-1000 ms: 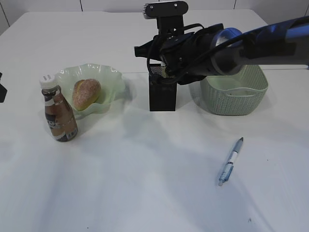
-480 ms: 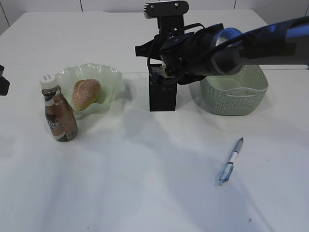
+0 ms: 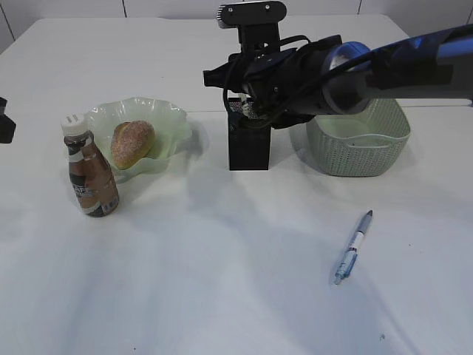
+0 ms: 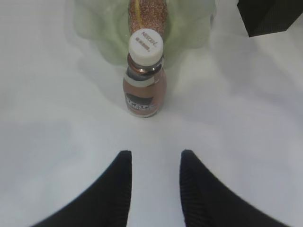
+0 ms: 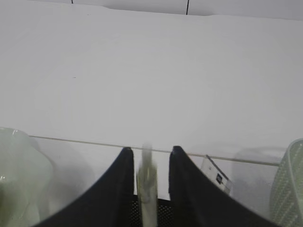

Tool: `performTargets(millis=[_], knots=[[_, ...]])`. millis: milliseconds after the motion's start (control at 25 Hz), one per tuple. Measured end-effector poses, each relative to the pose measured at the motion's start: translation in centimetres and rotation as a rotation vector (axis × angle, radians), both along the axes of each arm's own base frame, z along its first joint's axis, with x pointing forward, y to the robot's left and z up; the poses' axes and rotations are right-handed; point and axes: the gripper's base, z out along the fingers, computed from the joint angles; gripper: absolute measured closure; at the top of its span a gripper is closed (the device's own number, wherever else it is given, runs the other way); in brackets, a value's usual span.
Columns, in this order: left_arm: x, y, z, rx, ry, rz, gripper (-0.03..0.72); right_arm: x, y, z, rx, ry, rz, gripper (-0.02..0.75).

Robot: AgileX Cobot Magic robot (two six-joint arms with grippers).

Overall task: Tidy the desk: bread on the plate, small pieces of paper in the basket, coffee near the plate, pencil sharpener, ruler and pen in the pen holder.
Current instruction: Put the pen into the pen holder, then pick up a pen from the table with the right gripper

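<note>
My right gripper [image 3: 247,107] hovers over the black mesh pen holder [image 3: 248,148]. Its jaws stand open, and the clear ruler [image 5: 147,184] stands upright and blurred between them, touching neither finger, its lower end in the pen holder [image 5: 161,213]. The bread [image 3: 132,143] lies on the green ruffled plate [image 3: 166,118], with the coffee [image 3: 90,171] upright just in front of it. My left gripper [image 4: 153,153] is open and empty, a short way back from the coffee [image 4: 144,80]. A blue pen [image 3: 353,247] lies on the desk at front right. No pencil sharpener or paper pieces are recognisable.
The green woven basket [image 3: 362,144] stands right of the pen holder, partly behind my right arm. A small clear item with a dark mark [image 5: 217,176] stands in the holder. The desk's seam [image 5: 85,141] runs behind the plate.
The right jaws have parted and the ruler now stands loose and blurred between them. The left gripper and the other objects have not moved.
</note>
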Motion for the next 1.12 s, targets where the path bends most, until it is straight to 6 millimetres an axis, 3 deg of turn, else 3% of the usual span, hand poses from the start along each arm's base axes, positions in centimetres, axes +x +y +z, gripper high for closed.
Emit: performTargets(millis=[120, 280, 400, 640, 720, 800, 840, 880, 960, 1000, 1120], knots=[[0.1, 0.0, 0.1, -0.004, -0.011, -0.001, 0.449, 0.1, 0.1, 0.2, 0.006, -0.005, 0.005, 0.369], [0.1, 0.0, 0.1, -0.004, -0.013, -0.001, 0.449, 0.1, 0.2, 0.7, 0.008, -0.014, 0.015, 0.339], [0.1, 0.0, 0.1, -0.004, -0.013, -0.001, 0.449, -0.3, 0.3, 2.5, 0.008, -0.036, 0.05, 0.335], [0.1, 0.0, 0.1, -0.003, -0.013, -0.001, 0.449, -2.7, 0.1, 10.4, 0.002, -0.149, 0.196, 0.333], [0.1, 0.0, 0.1, -0.003, -0.013, -0.001, 0.449, -3.2, 0.3, 11.5, 0.011, -0.16, 0.243, 0.333], [0.1, 0.0, 0.1, -0.003, -0.013, -0.001, 0.449, -5.3, 0.6, 15.1, 0.042, -0.202, 0.385, 0.333], [0.1, 0.0, 0.1, -0.003, -0.013, -0.001, 0.449, -5.5, 0.6, 15.5, 0.044, -0.209, 0.392, 0.333], [0.1, 0.0, 0.1, -0.003, -0.013, -0.001, 0.449, -6.8, 0.7, 17.2, 0.059, -0.228, 0.474, 0.333], [0.1, 0.0, 0.0, -0.001, -0.008, -0.001, 0.449, -7.2, 0.7, 17.8, 0.066, -0.235, 0.496, 0.333], [0.0, 0.0, 0.0, 0.0, -0.003, 0.0, 0.449, -8.8, 0.9, 19.5, 0.074, -0.252, 0.595, 0.333], [-0.1, 0.1, -0.1, 0.007, 0.018, 0.001, 0.449, -10.2, 0.8, 20.0, 0.075, -0.243, 0.663, 0.333]])
